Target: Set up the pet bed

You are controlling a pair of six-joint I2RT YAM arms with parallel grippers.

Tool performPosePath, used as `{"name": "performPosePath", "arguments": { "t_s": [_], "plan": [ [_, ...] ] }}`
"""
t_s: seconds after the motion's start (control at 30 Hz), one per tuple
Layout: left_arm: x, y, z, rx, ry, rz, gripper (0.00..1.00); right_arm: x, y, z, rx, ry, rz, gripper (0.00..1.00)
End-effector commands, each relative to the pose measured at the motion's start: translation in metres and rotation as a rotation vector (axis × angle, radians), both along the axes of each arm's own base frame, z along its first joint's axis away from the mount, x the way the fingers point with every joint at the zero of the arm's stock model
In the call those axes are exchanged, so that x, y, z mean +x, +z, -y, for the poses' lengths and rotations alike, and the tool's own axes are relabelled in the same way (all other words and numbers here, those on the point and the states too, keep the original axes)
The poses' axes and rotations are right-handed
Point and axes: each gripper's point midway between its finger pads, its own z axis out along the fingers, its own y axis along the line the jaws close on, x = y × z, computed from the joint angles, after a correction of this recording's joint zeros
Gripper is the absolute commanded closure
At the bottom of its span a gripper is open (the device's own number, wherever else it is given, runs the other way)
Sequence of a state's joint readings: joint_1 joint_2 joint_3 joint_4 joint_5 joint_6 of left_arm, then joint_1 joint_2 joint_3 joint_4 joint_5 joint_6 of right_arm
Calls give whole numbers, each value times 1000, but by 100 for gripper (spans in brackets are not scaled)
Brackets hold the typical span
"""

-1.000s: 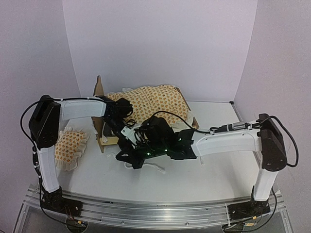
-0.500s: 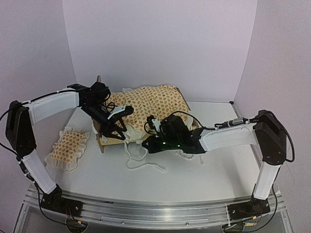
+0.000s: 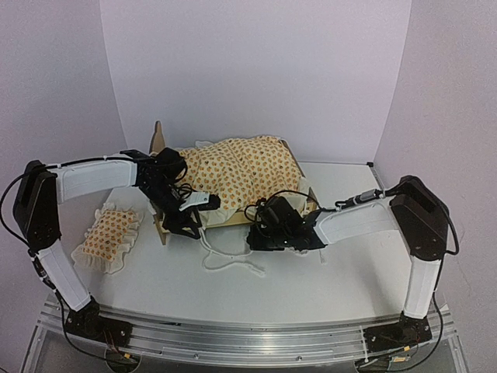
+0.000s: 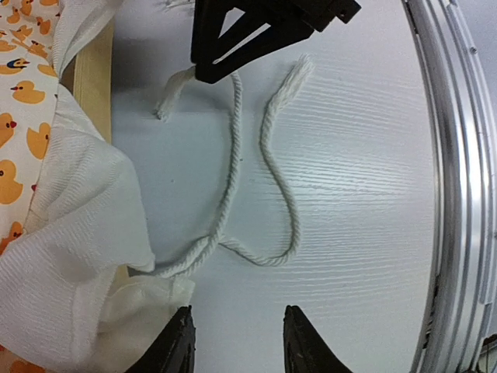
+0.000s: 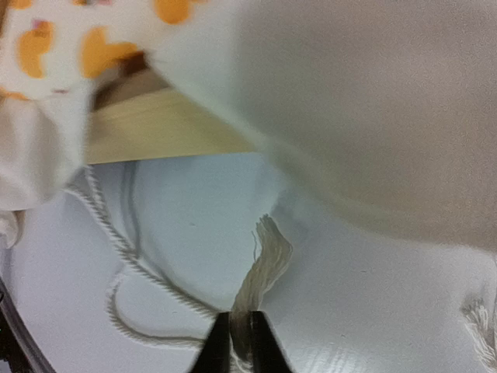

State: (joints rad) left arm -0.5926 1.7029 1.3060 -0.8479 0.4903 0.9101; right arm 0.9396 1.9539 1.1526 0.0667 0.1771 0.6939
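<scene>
The pet bed's light-wood frame (image 3: 158,141) stands at the back left, with duck-print ruffled bedding (image 3: 241,167) heaped on it and hanging over its near side. The matching pillow (image 3: 109,233) lies on the table to its left. A white cord (image 3: 229,260) trails from the bedding onto the table. My left gripper (image 4: 237,342) is open and empty, low by the bed's near left corner, beside the white ruffle (image 4: 78,233). My right gripper (image 5: 239,330) is slightly open around the cord's frayed end (image 5: 268,256), just in front of the wooden rail (image 5: 163,132).
The cord (image 4: 268,148) loops across the white tabletop between the two grippers. A black part of the right arm (image 4: 272,19) sits close ahead of the left gripper. The table's metal front rail (image 4: 454,194) runs along the near edge.
My left gripper has swung up away from the right one, then come down by the bed's near left corner, its jaws narrower. The right gripper has moved right toward the bed's front rail.
</scene>
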Motion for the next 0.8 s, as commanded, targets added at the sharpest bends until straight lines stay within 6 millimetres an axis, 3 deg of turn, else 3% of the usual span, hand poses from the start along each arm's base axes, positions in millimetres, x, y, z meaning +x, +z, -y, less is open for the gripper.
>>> {"name": "performPosePath", "arguments": {
  "t_s": [0.0,0.23,0.33,0.47,0.6,0.67,0.77],
  "plan": [
    [27,3,-8,66,-3,151,63,5,-17,30,-135,-103,-79,59],
    [6,1,-8,112,-292,257,50,-17,11,41,-147,35,-41,40],
    [10,-6,5,146,-367,318,49,-26,17,48,-158,95,-19,10],
    [18,-17,20,167,-416,364,54,-58,20,34,-121,310,-19,14],
    [35,-37,12,268,-433,428,61,-100,10,6,-140,596,34,25],
    [42,-47,6,320,-445,455,62,-99,0,1,-182,614,51,26],
    [54,-49,4,358,-442,509,61,-82,-10,5,-257,554,86,24]
  ]
}}
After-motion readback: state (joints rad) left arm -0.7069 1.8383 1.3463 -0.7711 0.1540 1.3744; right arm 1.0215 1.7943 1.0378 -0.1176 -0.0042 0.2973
